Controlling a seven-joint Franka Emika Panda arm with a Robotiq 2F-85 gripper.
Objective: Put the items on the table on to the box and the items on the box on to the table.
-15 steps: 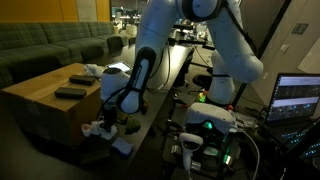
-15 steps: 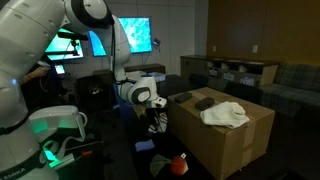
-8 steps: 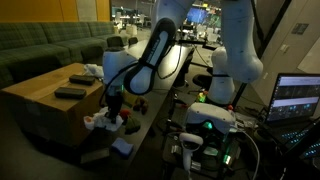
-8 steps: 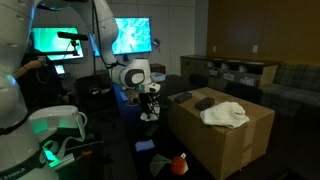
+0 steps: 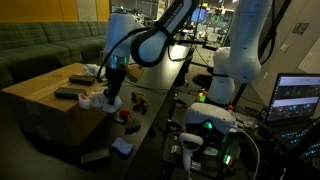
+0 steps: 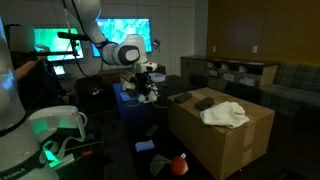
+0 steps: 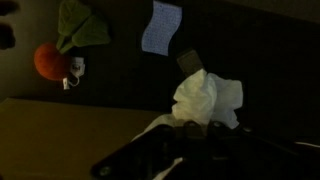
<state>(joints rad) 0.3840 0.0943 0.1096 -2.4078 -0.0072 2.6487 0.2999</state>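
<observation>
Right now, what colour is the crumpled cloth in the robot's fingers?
White. The cloth shows best in the wrist view.

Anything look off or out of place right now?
Nothing looks spilled or damaged. The gripper is shut on a crumpled white cloth that hangs loosely beside the box. An orange toy and a light blue piece lie apart on the dark table.

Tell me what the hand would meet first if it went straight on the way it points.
Probably the table, just beside the box's edge: the hand, shut on a white cloth, points down, and the wrist view shows dark tabletop under the cloth. Depth is unclear.
</observation>
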